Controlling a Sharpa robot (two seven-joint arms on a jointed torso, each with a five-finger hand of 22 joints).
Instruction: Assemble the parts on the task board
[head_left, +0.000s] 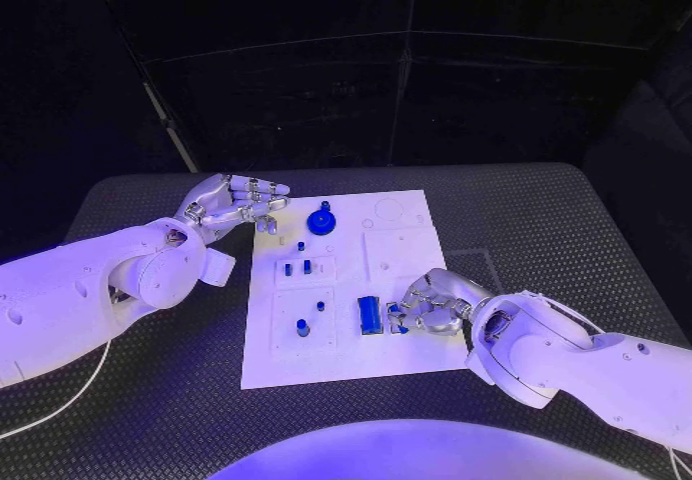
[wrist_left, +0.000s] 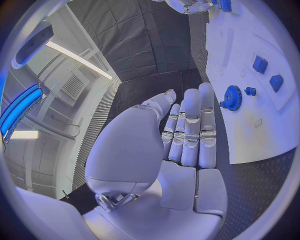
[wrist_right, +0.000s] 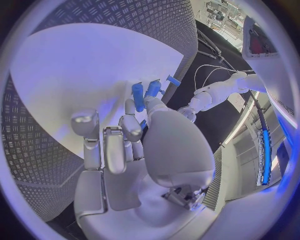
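Looking down from the head view, you have the right hand (head_left: 428, 303) low on the board (head_left: 404, 235), fingers curled at a blue block (head_left: 369, 314) that lies just at its 9 o'clock, long axis running 12 to 6. Whether the fingers pinch a part there or merely touch it, you cannot tell; the right wrist view shows blue pieces (wrist_right: 145, 92) at the fingertips. Your left hand (head_left: 231, 205) hovers off the board's far left corner, fingers loosely bent and holding nothing, with the gear (head_left: 322, 220) just at its 3 o'clock. For the block the right hand is clearly nearer.
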